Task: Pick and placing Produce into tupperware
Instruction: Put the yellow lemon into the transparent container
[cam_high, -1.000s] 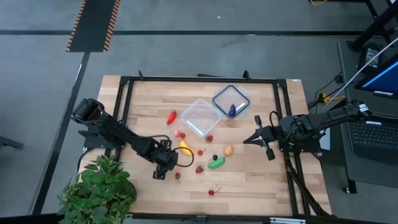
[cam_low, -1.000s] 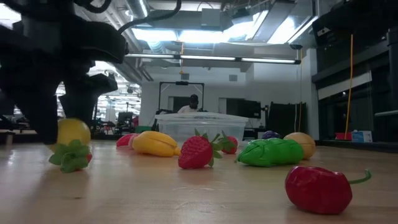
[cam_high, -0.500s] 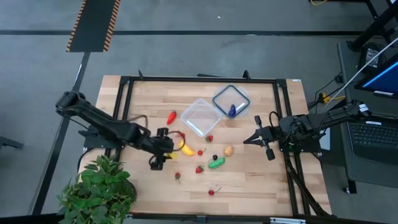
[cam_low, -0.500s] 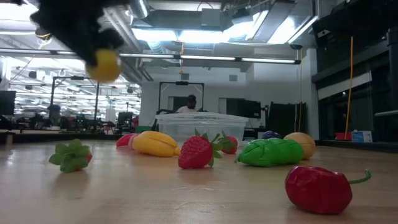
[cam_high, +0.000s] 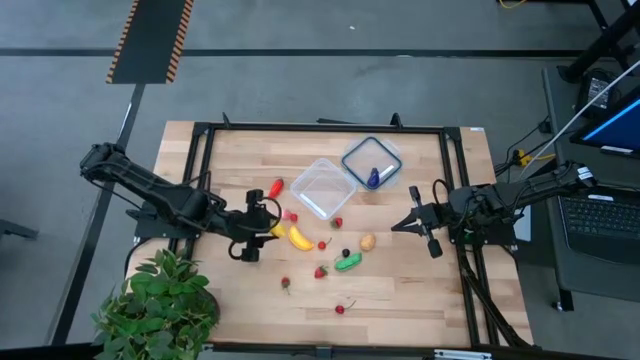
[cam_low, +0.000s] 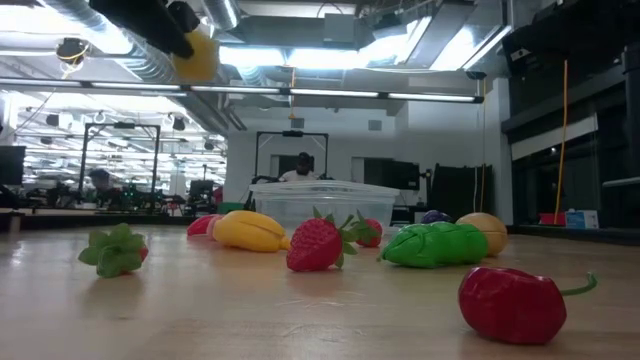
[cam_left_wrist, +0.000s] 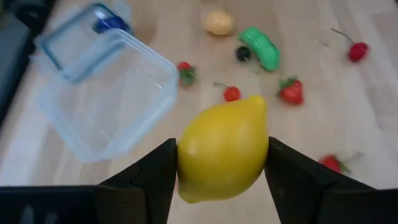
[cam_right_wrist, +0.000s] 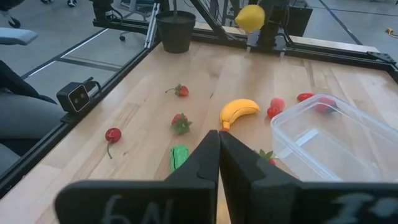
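My left gripper (cam_left_wrist: 221, 163) is shut on a yellow lemon (cam_left_wrist: 222, 149) and holds it high above the table's left half (cam_high: 270, 228), as the low view shows (cam_low: 197, 55). The clear tupperware (cam_high: 322, 187) stands on its base at mid-table, with nothing in it. More Produce lies around it: a banana (cam_high: 299, 237), a red pepper (cam_high: 275, 188), a green piece (cam_high: 348, 262), a tan piece (cam_high: 368, 241) and strawberries (cam_high: 320, 271). My right gripper (cam_high: 395, 226) waits shut at the right, above the table. My left gripper pinches the lemon's two long sides (cam_left_wrist: 186, 163) between its two fingers (cam_left_wrist: 155, 180). The fingers slant down from the table's left. The lemon hangs lifted clear of the table, its pointed end (cam_left_wrist: 259, 103) away from the wrist.
A clear lid with a bluish rim (cam_high: 372, 162) lies beyond the tupperware with a blue-purple piece (cam_high: 373, 177) on it. A leafy potted plant (cam_high: 160, 305) stands at the near left corner. A cherry (cam_high: 340, 308) lies near the front edge. Black frame rails border the table.
My left gripper has risen from the table with the lemon and drawn back toward the table's left and far side, tipping up from steeply downward to a shallower slant. The lemon, low by the tabletop a second ago, now hangs high and clear.
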